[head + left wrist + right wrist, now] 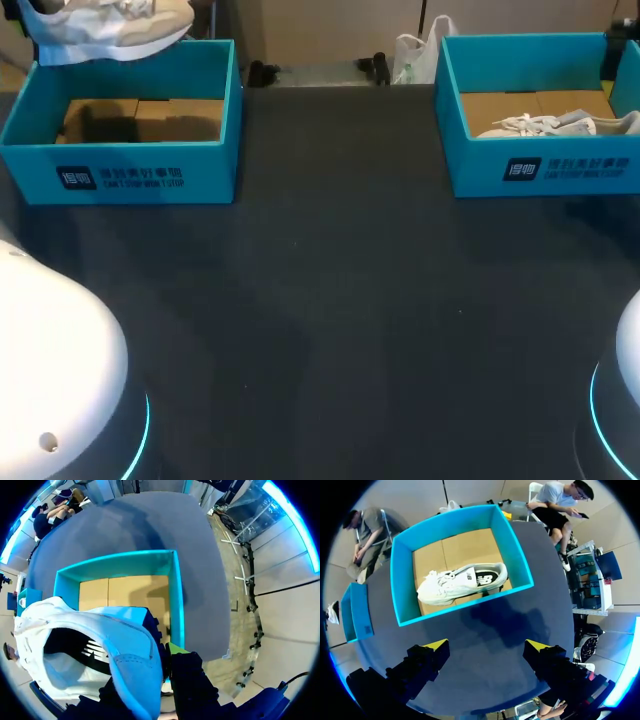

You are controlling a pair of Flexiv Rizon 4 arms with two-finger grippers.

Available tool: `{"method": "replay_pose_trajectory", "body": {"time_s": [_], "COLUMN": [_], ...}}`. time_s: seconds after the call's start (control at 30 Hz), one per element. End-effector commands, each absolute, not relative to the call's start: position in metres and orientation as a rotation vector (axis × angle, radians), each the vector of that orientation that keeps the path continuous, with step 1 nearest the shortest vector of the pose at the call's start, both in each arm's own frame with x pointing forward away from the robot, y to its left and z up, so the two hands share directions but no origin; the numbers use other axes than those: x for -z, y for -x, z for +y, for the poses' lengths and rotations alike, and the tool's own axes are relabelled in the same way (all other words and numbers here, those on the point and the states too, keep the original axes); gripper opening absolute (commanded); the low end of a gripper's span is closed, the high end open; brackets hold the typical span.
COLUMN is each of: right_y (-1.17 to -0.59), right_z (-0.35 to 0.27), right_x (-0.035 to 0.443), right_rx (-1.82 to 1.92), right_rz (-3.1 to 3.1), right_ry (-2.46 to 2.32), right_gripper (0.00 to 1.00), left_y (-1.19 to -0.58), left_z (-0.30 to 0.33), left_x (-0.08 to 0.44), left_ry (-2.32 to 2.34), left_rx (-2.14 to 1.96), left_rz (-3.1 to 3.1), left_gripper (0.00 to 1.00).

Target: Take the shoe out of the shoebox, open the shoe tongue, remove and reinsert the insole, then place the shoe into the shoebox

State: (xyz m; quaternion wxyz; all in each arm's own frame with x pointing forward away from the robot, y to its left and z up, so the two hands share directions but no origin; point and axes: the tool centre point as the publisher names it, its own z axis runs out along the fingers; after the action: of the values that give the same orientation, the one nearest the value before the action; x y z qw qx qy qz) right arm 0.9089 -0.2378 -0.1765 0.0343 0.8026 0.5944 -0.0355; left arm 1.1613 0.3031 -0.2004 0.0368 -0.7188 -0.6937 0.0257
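A white shoe [100, 650] hangs in the air above the empty left teal shoebox [172, 595], with my left gripper [161, 659] shut on its heel collar. One yellow fingertip [175, 649] shows beside the heel; the other is hidden behind the shoe. In the head view this shoe [110, 25] sits over the left shoebox [120, 165] at the far left. A second white shoe [462, 582] stands on its sole inside the right shoebox [520, 560]. My right gripper [486, 645] stands open above the table, short of that box, with nothing between its fingers.
The right shoebox [540, 165] with its shoe [560, 125] stands at the far right of the dark table [330, 300]. My two arm bases [50, 380] fill the near corners. A white bag [415, 55] sits at the table's far edge.
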Motion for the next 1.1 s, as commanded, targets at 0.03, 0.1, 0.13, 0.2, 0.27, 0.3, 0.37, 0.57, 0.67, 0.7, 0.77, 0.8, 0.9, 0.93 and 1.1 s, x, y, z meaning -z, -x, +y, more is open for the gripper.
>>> {"method": "replay_pose_trajectory", "body": {"time_s": [0.03, 0.1, 0.13, 0.2, 0.27, 0.3, 0.37, 0.57, 0.67, 0.7, 0.77, 0.8, 0.9, 0.93, 1.1], "right_y": [-0.908, -0.908, -0.908, -0.908, -0.908, -0.908, -0.908, -0.908, -0.908, -0.908, -0.908, -0.908, -0.908, -0.908, -0.908], "right_z": [-0.238, -0.238, -0.238, -0.238, -0.238, -0.238, -0.238, -0.238, -0.238, -0.238, -0.238, -0.238, -0.238, -0.238, -0.238], "right_x": [0.177, 0.177, 0.177, 0.177, 0.177, 0.177, 0.177, 0.177, 0.177, 0.177, 0.177, 0.177, 0.177, 0.177, 0.177], "right_rx": [0.108, 0.108, 0.108, 0.108, 0.108, 0.108, 0.108, 0.108, 0.108, 0.108, 0.108, 0.108, 0.108, 0.108, 0.108], "right_rz": [1.826, 1.826, 1.826, 1.826, 1.826, 1.826, 1.826, 1.826, 1.826, 1.826, 1.826, 1.826, 1.826, 1.826, 1.826], "right_ry": [-2.468, -2.468, -2.468, -2.468, -2.468, -2.468, -2.468, -2.468, -2.468, -2.468, -2.468, -2.468, -2.468, -2.468, -2.468], "right_gripper": [1.00, 1.00, 1.00, 1.00, 1.00, 1.00, 1.00, 1.00, 1.00, 1.00, 1.00, 1.00, 1.00, 1.00, 1.00], "left_y": [-1.121, -1.117, -1.113, -1.104, -1.095, -1.090, -1.077, -1.031, -1.018, -1.018, -1.018, -1.018, -1.018, -1.018, -1.009], "left_z": [0.291, 0.287, 0.285, 0.283, 0.279, 0.277, 0.272, 0.249, 0.239, 0.239, 0.239, 0.239, 0.239, 0.239, 0.234], "left_x": [0.184, 0.180, 0.178, 0.174, 0.170, 0.168, 0.164, 0.155, 0.152, 0.152, 0.152, 0.152, 0.152, 0.152, 0.154], "left_ry": [2.242, 2.248, 2.257, 2.264, 2.268, 2.266, 2.261, 2.224, 2.229, 2.229, 2.229, 2.229, 2.229, 2.229, 2.234], "left_rx": [0.033, 0.038, 0.052, 0.065, 0.065, 0.076, 0.110, 0.249, 0.255, 0.255, 0.255, 0.255, 0.255, 0.255, 0.294], "left_rz": [-2.150, -2.145, -2.140, -2.136, -2.133, -2.139, -2.149, -2.238, -2.247, -2.247, -2.247, -2.247, -2.247, -2.247, -2.239], "left_gripper": [0.00, 0.00, 0.00, 0.00, 0.00, 0.00, 0.00, 0.00, 0.00, 0.00, 0.00, 0.00, 0.00, 0.00, 0.00]}}
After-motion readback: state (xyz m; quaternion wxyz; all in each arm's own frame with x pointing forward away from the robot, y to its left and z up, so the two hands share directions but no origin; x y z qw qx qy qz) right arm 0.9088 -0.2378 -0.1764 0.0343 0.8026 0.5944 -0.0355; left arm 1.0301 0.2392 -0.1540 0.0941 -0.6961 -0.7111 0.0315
